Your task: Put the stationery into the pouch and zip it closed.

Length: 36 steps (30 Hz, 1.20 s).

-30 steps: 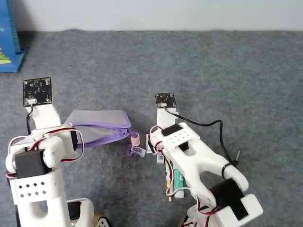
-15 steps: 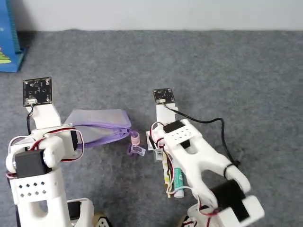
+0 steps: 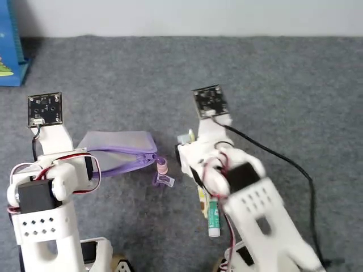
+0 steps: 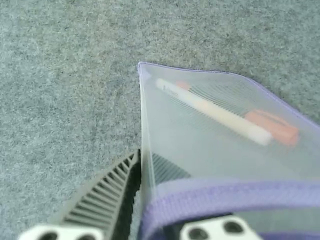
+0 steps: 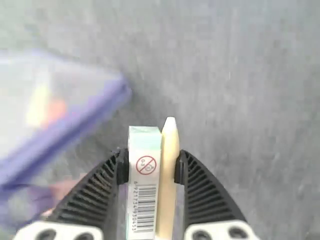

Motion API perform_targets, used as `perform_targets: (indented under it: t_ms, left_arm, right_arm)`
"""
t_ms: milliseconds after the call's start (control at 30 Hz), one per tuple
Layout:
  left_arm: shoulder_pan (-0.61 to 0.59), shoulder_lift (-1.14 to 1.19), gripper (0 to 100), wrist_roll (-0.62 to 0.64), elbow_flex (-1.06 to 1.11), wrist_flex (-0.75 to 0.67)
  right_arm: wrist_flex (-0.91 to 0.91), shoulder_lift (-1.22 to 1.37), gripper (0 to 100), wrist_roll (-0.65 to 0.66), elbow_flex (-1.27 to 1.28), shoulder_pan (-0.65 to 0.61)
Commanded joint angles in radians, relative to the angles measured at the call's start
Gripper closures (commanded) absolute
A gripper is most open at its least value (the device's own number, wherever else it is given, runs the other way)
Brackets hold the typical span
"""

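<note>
The translucent purple-edged pouch (image 3: pixel 120 148) lies left of centre, and its pink zip pull (image 3: pixel 162 166) points toward the right arm. Through the pouch wall (image 4: pixel 220 150) I see a white pen (image 4: pixel 210 112) and an orange item (image 4: pixel 272 125). My left gripper (image 4: pixel 150 167) is shut on the pouch's end (image 3: pixel 85 154). My right gripper (image 5: pixel 150 155) is shut on a white barcoded box (image 5: pixel 144 180) and a cream pen (image 5: pixel 169 165). It sits just right of the zip pull (image 3: pixel 186 141), above the table.
A green-and-white tube (image 3: pixel 213 218) and a yellowish stick (image 3: pixel 202 203) show under the right arm; I cannot tell whether they lie on the grey table (image 3: pixel 283 85). A blue box (image 3: pixel 11 51) stands at the far left.
The right arm has swung up and away from the near edge, carrying its gripper toward the pouch's mouth. The left arm and the pouch have stayed still.
</note>
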Motion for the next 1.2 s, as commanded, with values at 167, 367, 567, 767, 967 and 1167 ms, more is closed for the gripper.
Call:
perform_targets:
  t_ms: [167, 367, 567, 767, 967, 1167]
  left_arm:
    - [0.003, -0.002, 99, -0.005, -0.005, -0.018]
    - [0.003, -0.002, 99, -0.005, -0.005, -0.018]
    - [0.003, -0.002, 99, -0.005, -0.005, -0.018]
    - [0.003, -0.002, 99, -0.005, -0.005, -0.018]
    - [0.003, -0.002, 99, -0.008, -0.005, -0.018]
    - [0.003, -0.002, 99, -0.008, -0.005, -0.018]
  right_arm:
    - [-0.062, -0.4, 99.1, 0.064, -0.052, -0.156]
    - [-0.22, -0.484, 99.1, 0.064, -0.052, -0.248]
    - [-0.423, -0.484, 99.1, 0.064, -0.051, -0.295]
    - [-0.601, -0.475, 99.1, 0.063, -0.043, -0.389]
    - [-0.733, -0.358, 99.1, 0.055, -0.026, -0.409]
    - [-0.952, -0.32, 99.1, 0.055, 0.117, -0.409]
